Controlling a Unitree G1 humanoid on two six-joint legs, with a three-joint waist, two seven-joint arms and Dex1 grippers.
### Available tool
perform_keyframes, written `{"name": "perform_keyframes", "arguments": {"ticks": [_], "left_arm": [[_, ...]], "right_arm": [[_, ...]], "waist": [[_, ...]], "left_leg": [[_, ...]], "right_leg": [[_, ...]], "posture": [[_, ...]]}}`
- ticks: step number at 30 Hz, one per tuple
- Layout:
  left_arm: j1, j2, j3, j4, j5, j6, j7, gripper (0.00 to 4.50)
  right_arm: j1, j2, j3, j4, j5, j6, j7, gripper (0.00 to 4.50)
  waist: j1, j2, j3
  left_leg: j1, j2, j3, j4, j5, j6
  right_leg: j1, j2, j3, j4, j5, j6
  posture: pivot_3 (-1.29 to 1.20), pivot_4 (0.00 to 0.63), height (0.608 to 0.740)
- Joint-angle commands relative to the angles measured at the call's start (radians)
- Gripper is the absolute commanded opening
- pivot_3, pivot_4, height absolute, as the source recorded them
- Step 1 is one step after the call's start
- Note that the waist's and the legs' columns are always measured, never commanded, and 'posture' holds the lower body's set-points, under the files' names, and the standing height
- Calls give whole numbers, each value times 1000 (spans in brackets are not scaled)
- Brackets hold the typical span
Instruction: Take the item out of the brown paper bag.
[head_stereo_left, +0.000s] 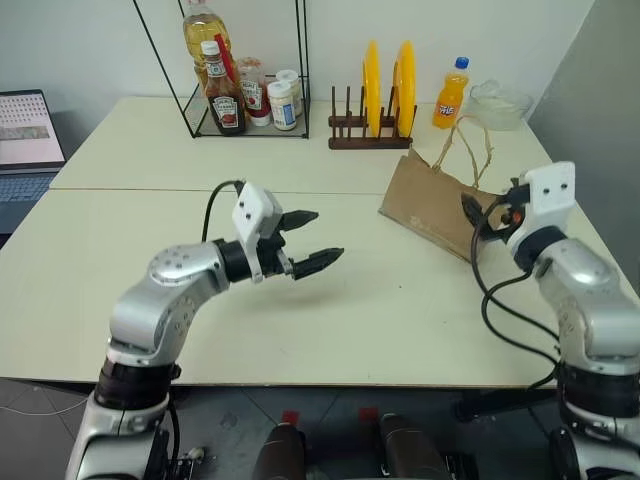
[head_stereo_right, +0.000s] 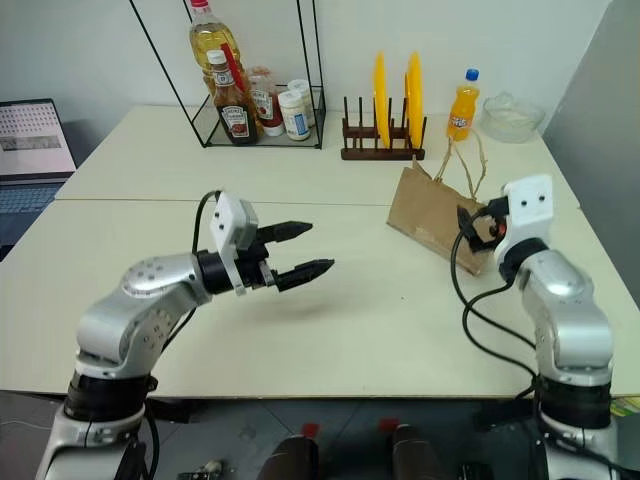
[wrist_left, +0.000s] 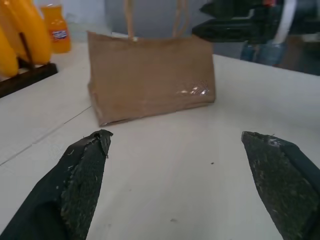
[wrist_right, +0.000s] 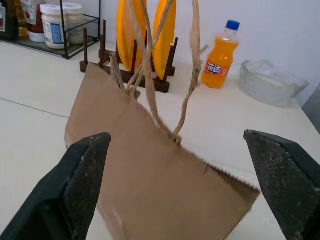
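From the head camera I see the bag (head_stereo_left: 437, 205) standing on the table (head_stereo_left: 130, 270) near its right edge, handles up, in front of the plate rack (head_stereo_left: 372, 128) and orange soda (head_stereo_left: 450, 93). My left gripper (head_stereo_left: 311, 241) hangs over the bare middle of the table, well apart from the bag, fingers spread wide and holding nothing; my right gripper (head_stereo_right: 470, 226) sits just beside the bag's near end. In the left wrist view the bag faces me broadside, both fingers (wrist_left: 82, 180) wide apart and empty. In the right wrist view the bag's rim and cord handles (wrist_right: 150, 70) lie between my spread, empty fingers (wrist_right: 82, 187). I cannot see the item; I judge it is inside the bag. I'd call this the approach step: next I need to open the bag's mouth with one gripper and reach in with the other.
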Motion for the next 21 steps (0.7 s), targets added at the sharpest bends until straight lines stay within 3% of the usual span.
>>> {"name": "perform_keyframes", "arguments": {"ticks": [1,8,21], "left_arm": [[-80,14,31,6,-73,39,-44,4445],[-139,18,39,63,-64,17,-42,4445],[-124,32,87,-16,-124,62,9,4445]], "right_arm": [[-81,-50,14,84,26,8,73,4500],[-302,-73,52,377,52,23,168,4500],[-658,-11,107,974,18,-102,327,4500]], "waist": [[-3,0,0],[-16,0,1],[-20,1,1]], "left_leg": [[0,0,0,0,0,0],[0,0,0,0,0,0],[-1,0,1,0,0,0]], "right_leg": [[0,0,0,0,0,0],[0,0,0,0,0,0],[-1,-1,0,0,0,0]], "posture": [[0,150,740],[0,150,740],[0,150,740]]}}
